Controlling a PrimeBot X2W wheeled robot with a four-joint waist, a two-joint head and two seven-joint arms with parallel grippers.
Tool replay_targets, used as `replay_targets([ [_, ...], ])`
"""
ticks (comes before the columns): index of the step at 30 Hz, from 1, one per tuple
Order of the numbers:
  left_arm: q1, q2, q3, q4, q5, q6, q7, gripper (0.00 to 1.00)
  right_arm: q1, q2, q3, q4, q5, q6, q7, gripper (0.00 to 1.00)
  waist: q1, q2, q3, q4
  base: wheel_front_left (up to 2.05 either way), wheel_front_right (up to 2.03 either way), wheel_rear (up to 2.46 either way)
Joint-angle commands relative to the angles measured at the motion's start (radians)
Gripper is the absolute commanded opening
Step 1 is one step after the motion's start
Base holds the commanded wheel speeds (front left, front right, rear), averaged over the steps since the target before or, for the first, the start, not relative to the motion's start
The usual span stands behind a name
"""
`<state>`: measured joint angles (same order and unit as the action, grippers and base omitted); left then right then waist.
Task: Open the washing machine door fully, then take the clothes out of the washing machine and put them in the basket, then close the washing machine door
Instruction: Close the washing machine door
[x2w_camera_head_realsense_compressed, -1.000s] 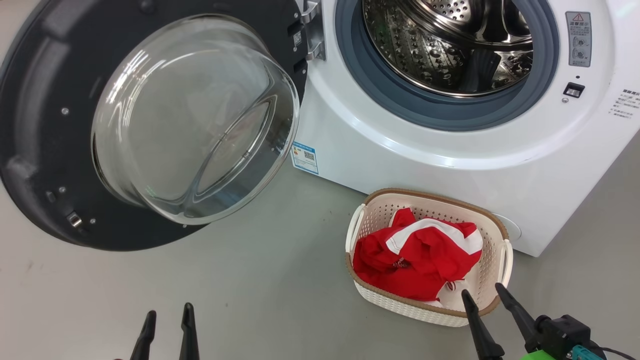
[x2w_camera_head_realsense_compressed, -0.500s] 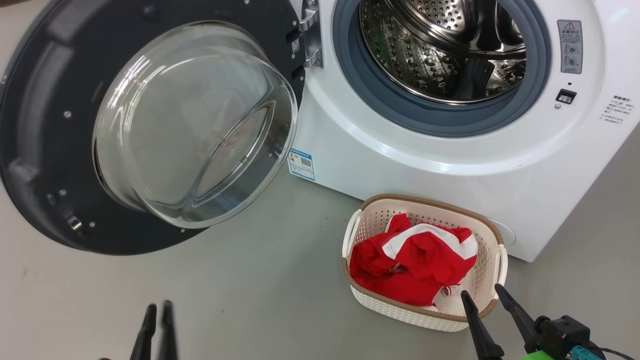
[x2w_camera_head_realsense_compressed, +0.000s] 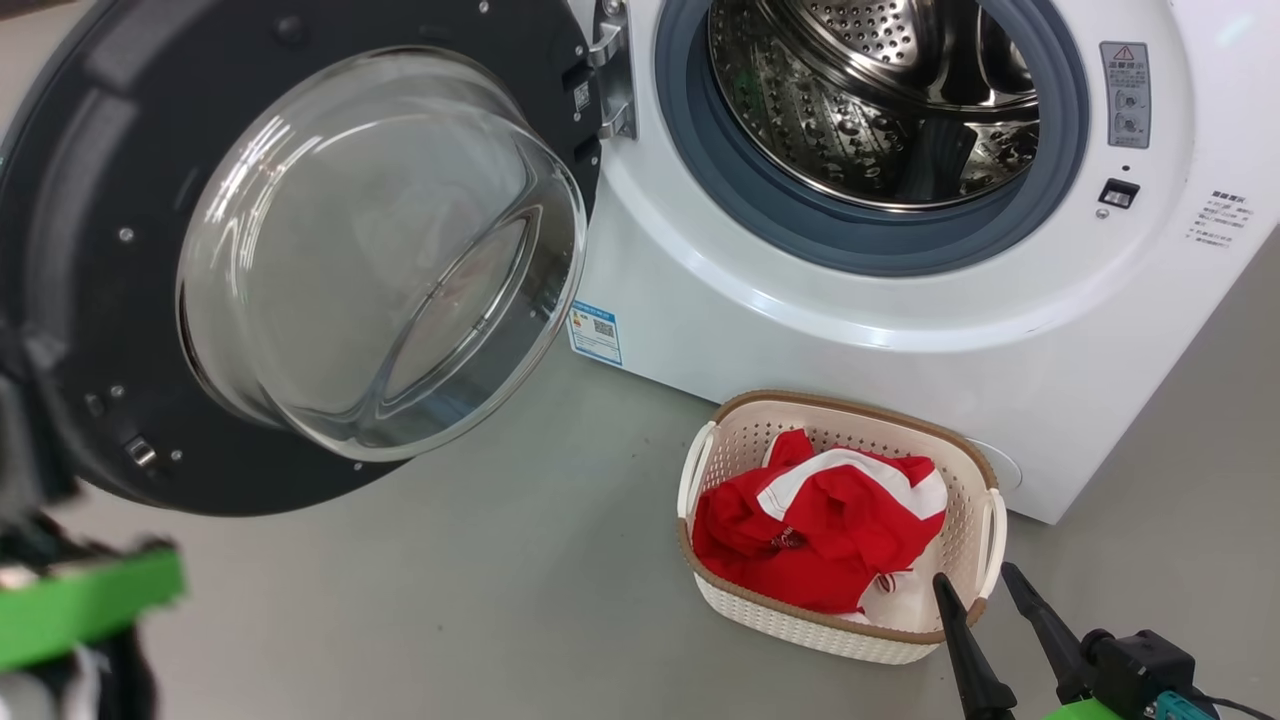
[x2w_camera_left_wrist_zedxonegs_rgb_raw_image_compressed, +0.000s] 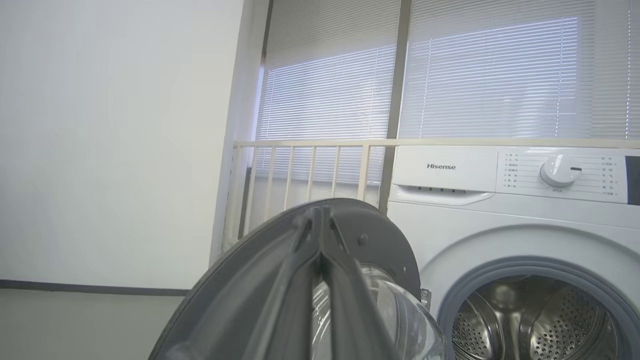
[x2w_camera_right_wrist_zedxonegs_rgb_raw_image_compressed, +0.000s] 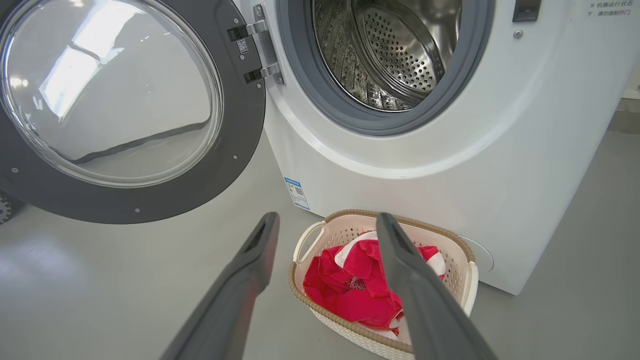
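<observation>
The washing machine door (x2w_camera_head_realsense_compressed: 380, 250) stands wide open, the clothes (x2w_camera_head_realsense_compressed: 810, 540) in the basket (x2w_camera_head_realsense_compressed: 850, 400).
A glossy black rim surrounds its bulging glass bowl; the white washing machine (x2w_camera_head_realsense_compressed: 850, 330) shows a perforated steel drum (x2w_camera_head_realsense_compressed: 860, 90). The soft red-and-white clothes lie crumpled between cream perforated walls. Left pincer (x2w_camera_left_wrist_zedxonegs_rgb_raw_image_compressed: 320, 212) pressed together, right pincer (x2w_camera_head_realsense_compressed: 974, 573) spread near the basket's rim.

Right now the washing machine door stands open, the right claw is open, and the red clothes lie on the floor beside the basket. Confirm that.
One thing is wrong: the clothes lie inside the basket, not on the floor beside it; the head view shows it. The rest holds: the washing machine door stands open and the right claw is open.
</observation>
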<state>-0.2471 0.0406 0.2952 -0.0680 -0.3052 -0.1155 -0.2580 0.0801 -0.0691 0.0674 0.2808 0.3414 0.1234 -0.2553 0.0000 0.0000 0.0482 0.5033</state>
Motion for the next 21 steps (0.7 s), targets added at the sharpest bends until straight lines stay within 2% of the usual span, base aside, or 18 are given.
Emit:
replay_targets([
  [1,-0.051,0.035,0.044,-0.026,0.008,-0.006,-0.004,0.00,-0.002,-0.007,0.016,-0.028,-0.015,0.007,-0.006,1.00,0.0000,0.0000,-0.002,-0.002,0.00,0.00,0.00],
  [5,-0.167,0.099,0.105,0.026,-0.028,-0.014,-0.004,0.00,0.006,-0.001,0.004,-0.038,-0.022,0.007,-0.006,1.00,0.0000,0.0000,-0.006,-0.012,0.00,0.00,0.00],
  [11,-0.288,0.251,0.140,0.185,-0.135,-0.015,-0.004,0.00,-0.001,0.004,0.002,-0.054,-0.033,0.007,-0.006,1.00,0.0000,0.0000,0.002,-0.046,0.00,0.00,0.00],
  [16,-0.350,0.333,0.154,0.408,-0.284,-0.015,-0.001,0.00,-0.004,0.006,0.000,-0.064,-0.037,0.007,-0.006,1.00,0.0000,0.0000,0.010,-0.072,0.00,0.00,0.00],
  [21,-0.434,0.415,0.148,0.653,-0.413,-0.015,0.077,0.00,-0.006,0.003,-0.006,-0.069,-0.039,0.007,-0.006,1.00,0.0000,0.0000,0.023,-0.090,0.00,0.00,0.00],
])
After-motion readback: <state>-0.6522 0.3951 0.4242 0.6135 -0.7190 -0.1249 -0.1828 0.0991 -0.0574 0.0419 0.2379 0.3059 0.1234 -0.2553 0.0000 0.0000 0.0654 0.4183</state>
